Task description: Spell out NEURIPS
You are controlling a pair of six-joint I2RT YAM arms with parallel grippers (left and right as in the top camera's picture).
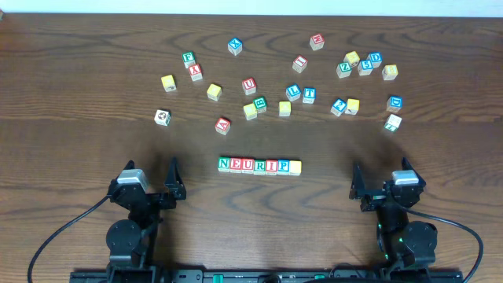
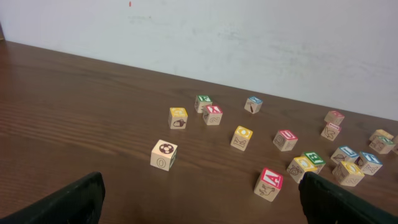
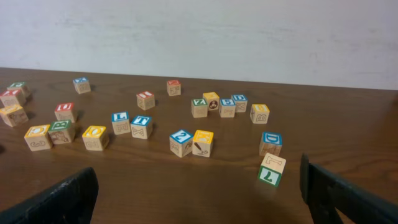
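Both hands sit nearest us, at the near edge of the counter: the left hand toward the near left corner and the right hand toward the near right corner. Each is spread wide and grasps nothing.

Between them, by the middle of that near edge, lies the word row, seven cubes touching side by side and running parallel to the edge. From above we read N, E, U, R, I, P on the first six. The seventh cube, at the row's right end, shows a yellow top whose letter we cannot make out, so we cannot confirm that it is the S.

We judge the task to be finished or one check short of it. All seven places are filled, and at most that last cube would need turning or swapping.

The row lies about midway between our hands, level with the fingertips, touching neither and well apart from both. Neither wrist view takes it in. Both show only the spare cubes scattered toward the far edge, well beyond the row.
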